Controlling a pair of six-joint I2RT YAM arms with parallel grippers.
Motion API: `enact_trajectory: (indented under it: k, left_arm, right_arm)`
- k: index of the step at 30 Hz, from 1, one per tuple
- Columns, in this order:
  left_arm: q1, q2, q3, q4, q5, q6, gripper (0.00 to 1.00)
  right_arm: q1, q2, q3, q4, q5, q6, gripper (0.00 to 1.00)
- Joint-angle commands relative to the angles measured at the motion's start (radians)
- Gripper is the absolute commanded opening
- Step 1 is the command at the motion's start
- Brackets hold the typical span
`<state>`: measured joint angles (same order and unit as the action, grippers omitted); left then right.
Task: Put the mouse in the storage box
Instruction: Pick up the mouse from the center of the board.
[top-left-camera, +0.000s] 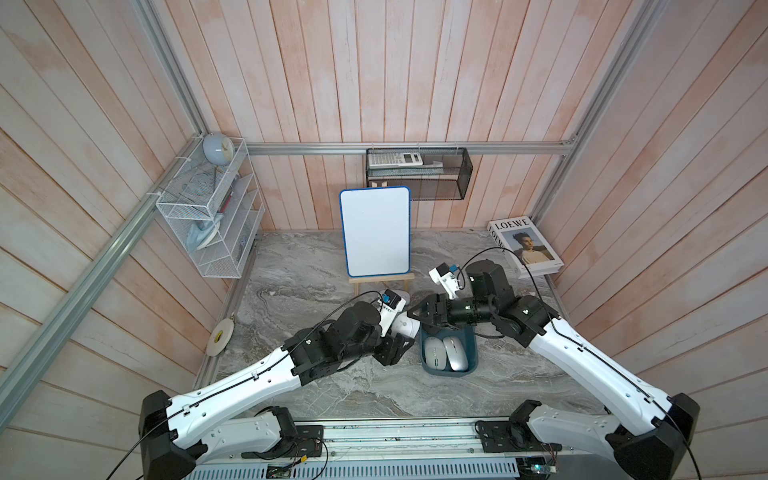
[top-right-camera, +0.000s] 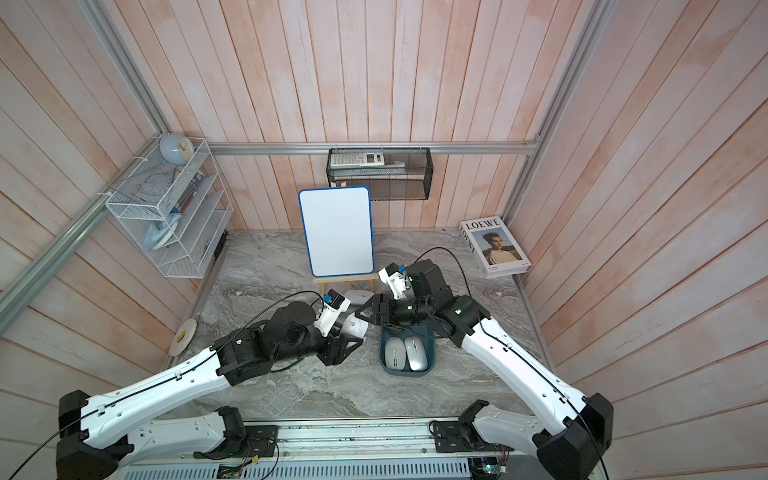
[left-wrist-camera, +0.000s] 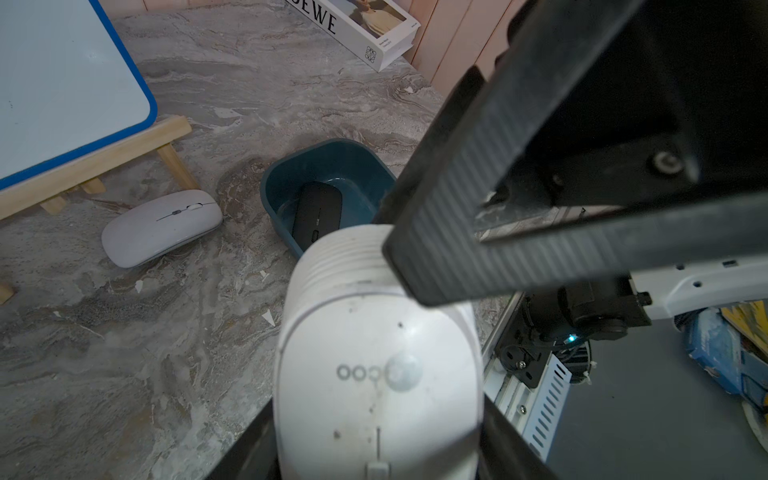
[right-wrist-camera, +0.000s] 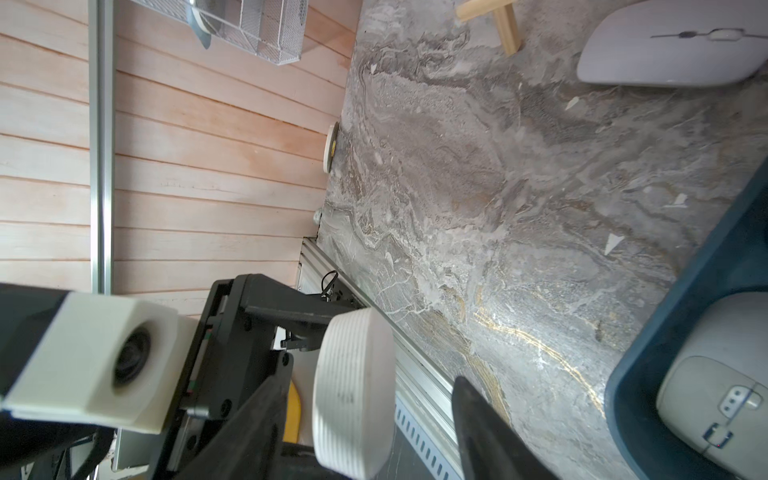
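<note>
- Marble-patterned tabletop (top-left-camera: 332, 390) underfoot of it all, with pink plank walls on three sides.
- Up in the air, the white mouse (top-left-camera: 409, 327) hangs just left of the far-left corner of the storage box (top-left-camera: 449, 372), not inside it.
- Around its body the left gripper (left-wrist-camera: 374, 440) is clamped tight, and the ribbed end pokes out toward the other arm.
- Either side of that ribbed end, the right gripper (top-left-camera: 415, 314) has its jaws apart. The right wrist view shows a gap on one side.
- Inside the box, two grey mice (top-left-camera: 433, 352) lie side by side at the near end and a black mouse (left-wrist-camera: 318, 214) at the far end.
- Just beyond, a flat pale mouse (top-right-camera: 359, 296) lies on the table by the foot of the whiteboard (top-left-camera: 376, 230).
- Far right, a book (top-left-camera: 528, 247) sits in the corner.
</note>
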<state>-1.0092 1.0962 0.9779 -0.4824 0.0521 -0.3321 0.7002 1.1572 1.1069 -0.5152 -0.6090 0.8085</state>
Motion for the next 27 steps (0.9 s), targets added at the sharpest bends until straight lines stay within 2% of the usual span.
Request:
enact_trajectory:
  k: [1,7,13,20,23,24,27]
  left_arm:
    - [0.000,-0.017,-0.008,-0.013,0.000,0.029,0.32]
    - [0.000,-0.036,-0.032,0.005,-0.014,0.023,0.32]
    - [0.000,-0.038,-0.041,0.006,-0.017,0.025,0.32]
    - [0.000,-0.035,-0.047,0.011,-0.018,0.022,0.32]
    - [0.000,-0.032,-0.051,0.013,-0.017,0.022,0.33]
    - [0.000,-0.032,-0.052,0.013,-0.017,0.021,0.35]
    - [0.000,-0.032,-0.052,0.014,-0.018,0.020,0.61]
  right_arm:
    - [0.031,0.015,0.040,0.005,0.028,0.017,0.66]
    - [0.060,0.041,0.031,-0.034,0.068,-0.003,0.64]
    - [0.079,0.062,0.026,-0.012,0.055,0.024,0.52]
    - [0.097,0.088,0.022,0.007,0.042,0.048,0.44]
    - [0.099,0.090,0.021,0.013,0.040,0.055,0.35]
    - [0.099,0.088,0.017,0.015,0.041,0.057,0.32]
    - [0.099,0.081,0.012,0.029,0.054,0.066,0.24]
